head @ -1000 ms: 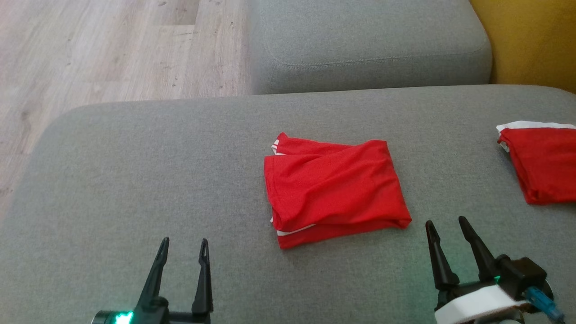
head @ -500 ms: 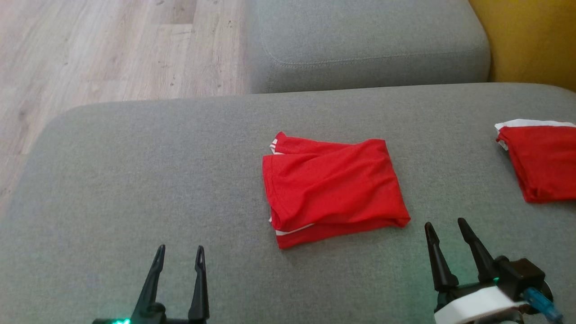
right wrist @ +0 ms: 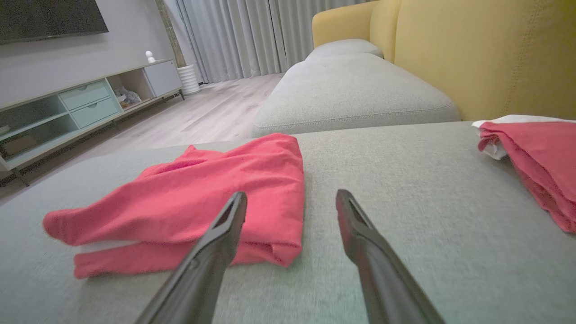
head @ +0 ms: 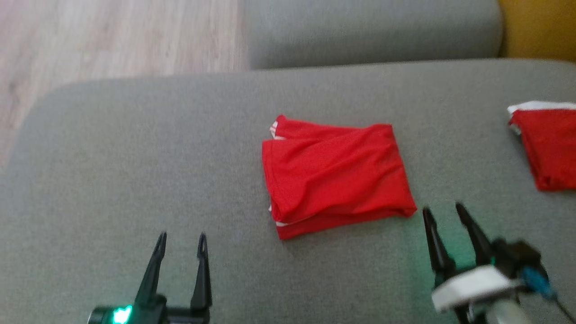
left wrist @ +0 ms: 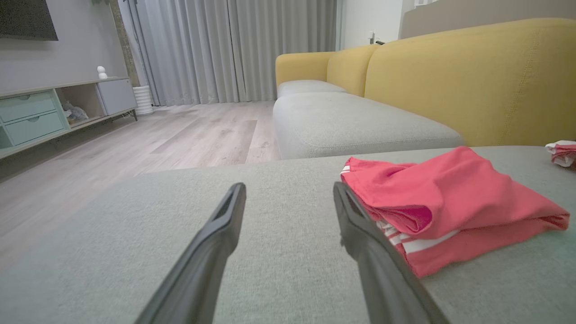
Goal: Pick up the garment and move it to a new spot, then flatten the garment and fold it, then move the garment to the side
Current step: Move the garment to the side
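Only the robot's head has tipped down since a moment ago (the head view is smeared by it); the folded red jersey (head: 335, 175) lies where it was, mid-cushion on the grey sofa seat (head: 135, 157). The left gripper (head: 182, 235) hangs released, nearer and well to the jersey's left. The right gripper (head: 443, 209), fingers spread and empty, sits just beside the jersey's near right corner. Another folded red garment (head: 549, 148) lies at the right edge.

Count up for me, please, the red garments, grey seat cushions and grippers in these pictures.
Red garments: 2 (folded garment, second garment)
Grey seat cushions: 3 (near cushion, middle cushion, far cushion)
Grippers: 2 (left gripper, right gripper)
Total: 7
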Tool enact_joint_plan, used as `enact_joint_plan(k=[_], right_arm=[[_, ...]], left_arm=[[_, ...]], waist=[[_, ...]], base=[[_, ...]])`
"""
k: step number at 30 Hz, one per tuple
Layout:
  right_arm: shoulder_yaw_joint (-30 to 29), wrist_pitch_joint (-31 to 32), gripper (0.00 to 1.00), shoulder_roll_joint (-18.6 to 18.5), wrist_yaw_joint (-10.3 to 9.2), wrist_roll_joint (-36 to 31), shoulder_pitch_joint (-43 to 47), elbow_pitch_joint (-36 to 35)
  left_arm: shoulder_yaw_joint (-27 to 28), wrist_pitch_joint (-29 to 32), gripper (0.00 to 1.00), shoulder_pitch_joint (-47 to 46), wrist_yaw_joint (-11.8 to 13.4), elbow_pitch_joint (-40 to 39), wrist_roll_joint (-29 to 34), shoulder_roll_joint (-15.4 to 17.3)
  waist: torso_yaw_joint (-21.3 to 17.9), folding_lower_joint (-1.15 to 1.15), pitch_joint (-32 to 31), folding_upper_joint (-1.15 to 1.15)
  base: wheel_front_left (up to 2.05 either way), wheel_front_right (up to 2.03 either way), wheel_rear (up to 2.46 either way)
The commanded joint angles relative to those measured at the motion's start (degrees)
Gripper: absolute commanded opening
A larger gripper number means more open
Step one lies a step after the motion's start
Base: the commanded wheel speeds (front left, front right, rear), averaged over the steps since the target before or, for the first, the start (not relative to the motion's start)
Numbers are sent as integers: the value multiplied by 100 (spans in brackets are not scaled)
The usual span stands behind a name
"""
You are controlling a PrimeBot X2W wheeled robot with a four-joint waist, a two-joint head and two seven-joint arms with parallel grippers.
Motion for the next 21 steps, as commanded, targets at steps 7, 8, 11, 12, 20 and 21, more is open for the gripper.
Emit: enact_joint_plan(k=[7,8,11,12,20,21], right_arm=[[288,-52,100,-238,-4,523,-1516,660],[283,-6,100,-258,-4,571,-1663,820],[326,220,100,-287,-4,707,-2025,1272],[370,294,100,-279,-4,773,-2114,1406],[796,551,0,-202,-4,1350,-2644,2260],[810,473,0,-224,-4,1379,-2695,2285]], left_arm=[[-60,-29,100,-771,32,-334,102,-32],[-92,-29,100,-820,34,-337,100,-32],[-174,-29,100,-942,45,-331,93,-32],[-193,-29,100,-974,58,-330,85,-32],[-267,-29,100,-1123,111,-311,74,-32],[-250,-29,100,-1138,110,-312,80,-32]], waist=[[125,0,768,0],[153,0,829,0],[247,0,975,0],[276,0,1017,0],[372,0,1261,0],[360,0,1286,0]], base=[[0,0,0],[0,0,0],[0,0,0],[0,0,0],[0,0,0],[0,0,0]])
